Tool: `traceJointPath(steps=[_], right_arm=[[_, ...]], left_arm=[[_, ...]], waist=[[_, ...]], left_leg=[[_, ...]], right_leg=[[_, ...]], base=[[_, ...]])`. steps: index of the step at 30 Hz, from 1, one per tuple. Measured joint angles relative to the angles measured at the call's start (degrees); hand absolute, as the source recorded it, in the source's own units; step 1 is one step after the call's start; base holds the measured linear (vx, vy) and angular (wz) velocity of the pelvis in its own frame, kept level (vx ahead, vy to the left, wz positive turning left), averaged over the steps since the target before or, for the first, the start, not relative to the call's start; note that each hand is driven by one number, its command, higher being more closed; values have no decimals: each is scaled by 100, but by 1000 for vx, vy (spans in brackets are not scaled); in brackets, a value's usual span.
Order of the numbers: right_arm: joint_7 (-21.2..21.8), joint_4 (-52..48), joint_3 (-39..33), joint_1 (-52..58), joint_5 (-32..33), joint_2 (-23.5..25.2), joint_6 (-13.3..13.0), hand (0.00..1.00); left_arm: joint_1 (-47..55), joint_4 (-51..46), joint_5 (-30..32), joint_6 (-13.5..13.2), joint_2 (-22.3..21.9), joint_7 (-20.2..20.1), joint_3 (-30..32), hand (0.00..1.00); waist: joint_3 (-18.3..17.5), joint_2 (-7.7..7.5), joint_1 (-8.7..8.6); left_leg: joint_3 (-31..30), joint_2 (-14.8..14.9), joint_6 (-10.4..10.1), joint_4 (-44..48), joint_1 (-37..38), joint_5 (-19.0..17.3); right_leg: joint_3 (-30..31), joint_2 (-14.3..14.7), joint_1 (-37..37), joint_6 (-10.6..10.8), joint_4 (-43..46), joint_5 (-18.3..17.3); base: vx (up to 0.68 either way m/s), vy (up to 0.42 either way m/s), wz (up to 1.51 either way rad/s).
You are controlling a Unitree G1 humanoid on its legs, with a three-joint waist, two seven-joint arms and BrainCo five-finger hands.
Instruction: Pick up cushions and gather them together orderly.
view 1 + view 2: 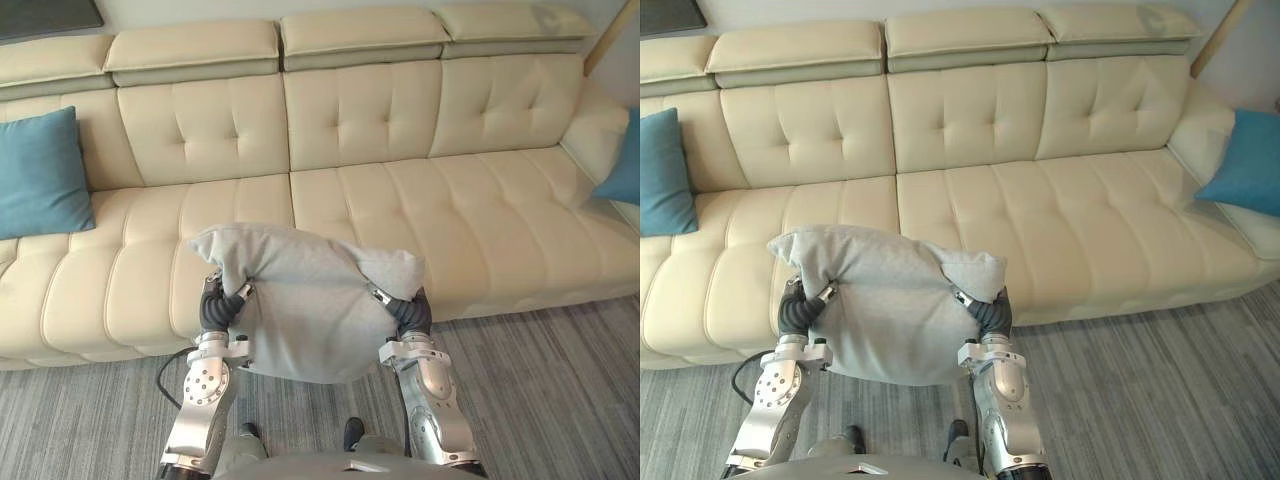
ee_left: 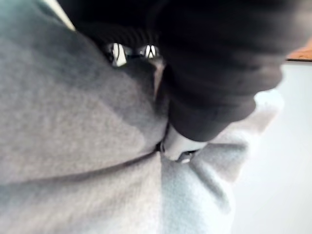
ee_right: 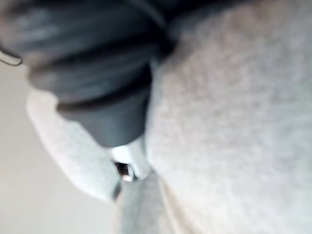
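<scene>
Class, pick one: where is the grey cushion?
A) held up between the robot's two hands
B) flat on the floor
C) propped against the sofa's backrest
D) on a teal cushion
A: the grey cushion hangs before the sofa, left hand and right hand at its sides.

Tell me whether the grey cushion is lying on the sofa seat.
No, the grey cushion is held up between the left hand and right hand, in front of the sofa.

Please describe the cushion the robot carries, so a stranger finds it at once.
In front of the cream sofa, the left hand and right hand hold one cushion between them. It alone is grey; the left cushion and right cushion at the sofa's ends are blue.
</scene>
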Motion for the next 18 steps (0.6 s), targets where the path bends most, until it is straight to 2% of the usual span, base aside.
traceJointPath(steps=[1, 4, 5, 6, 8, 9, 10, 11, 12, 13, 14, 16, 18], right_arm=[[0, 130, 0, -31, -2, -16, -13, 100], [21, 358, 19, -156, -10, -88, 3, 100], [22, 393, 31, -192, -10, -90, 5, 100], [32, 535, 66, -336, -11, -101, 3, 100], [64, 643, 67, -504, -11, -97, 17, 100], [96, 649, 73, -585, -12, -99, 18, 100], [104, 647, 51, -614, -21, -108, 17, 100], [104, 647, 50, -605, -26, -110, 17, 100], [121, 645, 36, -577, -23, -132, 16, 100], [129, 627, 23, -560, -24, -236, 17, 100], [142, 566, 24, -547, -26, -356, 18, 100], [145, 501, 13, -557, -16, -488, 20, 100], [144, 470, -5, -466, -3, -546, 50, 100]], left_arm=[[16, 0, 2, 15, -3, -2, -9, 100], [13, -37, 8, 47, 18, -4, -5, 100], [12, -53, 8, 48, 19, 0, 7, 100], [8, -80, 7, 49, 45, 5, 58, 100], [-81, -92, 6, 49, 127, 13, 106, 100], [-198, -94, 6, 46, 238, 18, 116, 100], [-276, -92, 11, 49, 306, 18, 101, 100], [-276, -90, 11, 50, 313, 18, 94, 100], [-275, -80, 10, 52, 302, 14, 44, 100], [-275, -81, 9, 51, 289, 6, 1, 100], [-276, -82, 7, 51, 207, 3, -32, 100], [-293, -81, -3, 50, 49, -8, -50, 100], [-291, -76, -14, 51, -105, -50, -63, 100]], waist=[[16, -47, -30], [69, -119, -26], [84, -134, -16], [156, -39, -41], [191, -39, -34], [176, -141, -31], [183, -236, -110], [173, -263, -164], [171, -249, -279], [134, -188, -305], [94, 3, -286], [29, 310, -232], [21, 334, -233]], left_leg=[[-11, -92, 36, 149, 6, -144], [-25, -186, 155, 407, -48, -360], [-42, -194, 224, 402, -32, -390], [-102, -135, 298, 386, -34, -436], [-156, -35, 304, 368, -62, -434], [-194, -64, 290, 252, -103, -436], [-358, -174, 261, 216, -132, -444], [-427, -223, 198, 219, -129, -470], [-642, -282, 74, 237, -92, -533], [-732, -245, -43, 261, -95, -593], [-824, -92, -174, 313, -168, -670], [-897, 165, -300, 301, -311, -501], [-900, 363, -246, 508, -316, -273]], right_leg=[[19, -144, -127, 16, 417, -147], [48, -333, -378, -34, 1046, -127], [62, -372, -518, -200, 1313, -25], [131, -265, -777, -487, 1412, -186], [227, -47, -852, -339, 767, -217], [433, 105, -931, -217, -118, 67], [487, 110, -982, -183, -656, 265], [501, 95, -980, -131, -696, 370], [524, 87, -981, -127, -476, 674], [492, 123, -1053, -150, -256, 765], [392, 208, -1117, -167, -88, 643], [157, 408, -1149, -234, -140, 604], [-34, 561, -849, -343, -348, 538]], base=[[-15, 138, 3], [-45, 154, 5], [-46, 115, 7], [-41, 101, 3], [10, 35, 11], [84, -38, 43], [110, -80, 54], [161, -126, 81], [224, -159, 72], [321, -179, 68], [377, -160, 28], [406, -148, 16], [504, -208, 20]])
